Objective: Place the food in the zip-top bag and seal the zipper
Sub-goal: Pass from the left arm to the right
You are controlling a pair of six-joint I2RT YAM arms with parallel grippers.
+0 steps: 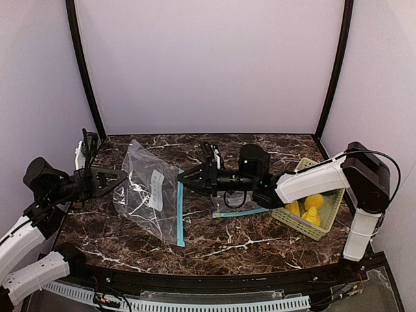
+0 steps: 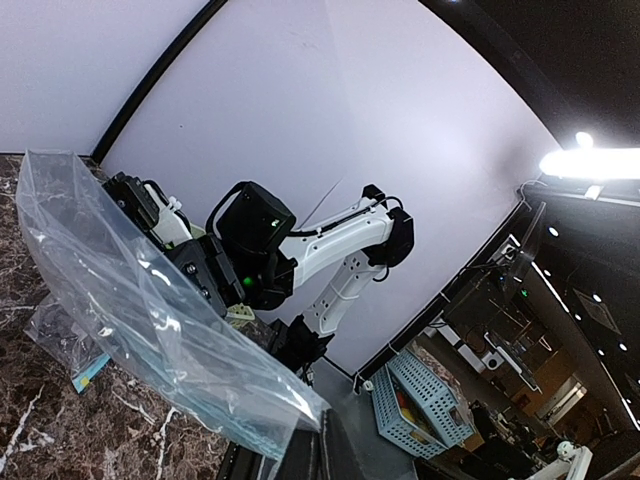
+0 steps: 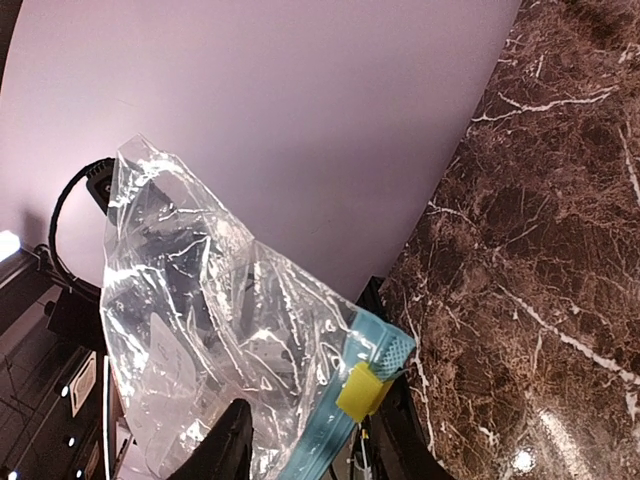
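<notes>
Yellow food pieces were seen lying in the basket by the right edge of the surface. The zip-top bag was held nearer the left edge, pinched by the left pincer. Its zipper edge was straddled by the right pincer; whether that pincer was gripping could not be told.

the bag hangs between the grippers, its lower edge on the table. the left gripper is at its left side, the right gripper at its zipper side, slider just before the fingertips. well to the right of the right gripper sits the basket with food in it. a strip, maybe a second bag, lies under that arm.
</notes>
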